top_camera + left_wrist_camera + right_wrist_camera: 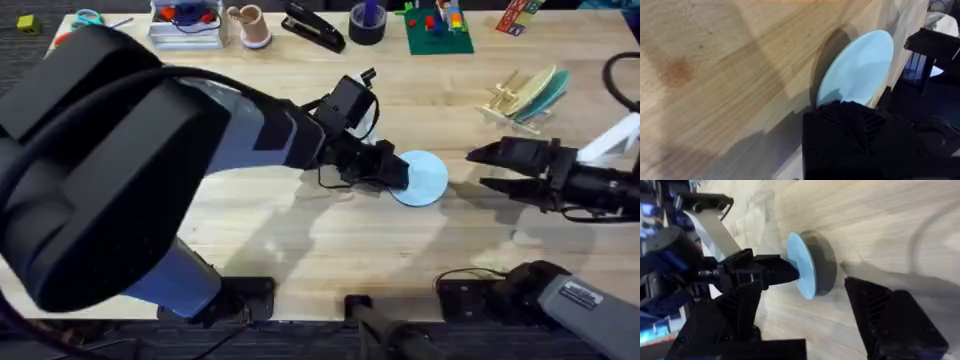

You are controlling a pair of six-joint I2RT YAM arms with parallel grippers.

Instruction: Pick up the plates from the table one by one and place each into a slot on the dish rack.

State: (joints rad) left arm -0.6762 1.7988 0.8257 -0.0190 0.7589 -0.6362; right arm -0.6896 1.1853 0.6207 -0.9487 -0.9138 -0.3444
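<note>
My left gripper reaches across the middle of the table and is shut on the rim of the light blue plate. The plate is tilted up on its edge, and it casts a dark shadow on the wood. In the right wrist view the plate shows nearly edge-on, pinched by the left arm's black fingers. My right gripper hovers open just to the right of the plate with nothing in it. The dish rack stands at the back right with a pale yellow plate upright in a slot.
A darker teal plate stands in the rack beside the yellow one. Along the far edge are a green baseplate with bricks, a black pen cup, a stapler, a cup and a tray.
</note>
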